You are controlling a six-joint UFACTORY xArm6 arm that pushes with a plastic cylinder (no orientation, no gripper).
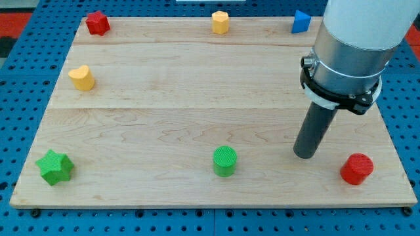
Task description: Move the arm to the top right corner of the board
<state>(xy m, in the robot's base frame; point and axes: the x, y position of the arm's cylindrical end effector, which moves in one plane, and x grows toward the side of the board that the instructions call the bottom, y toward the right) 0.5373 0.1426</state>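
Observation:
My tip (304, 155) rests on the wooden board (197, 85) at the lower right, left of the red cylinder (356, 169) and right of the green cylinder (224, 161). The arm's grey body rises from it toward the view's top right. A blue block (300, 21) sits at the top edge near the right, just left of the arm's body. The board's top right corner is hidden behind the arm.
A red block (98, 23) sits at the top left, a yellow-orange block (220, 21) at the top middle, a yellow heart-shaped block (81, 78) at the left, and a green star (54, 167) at the bottom left. A blue pegboard (20, 98) surrounds the board.

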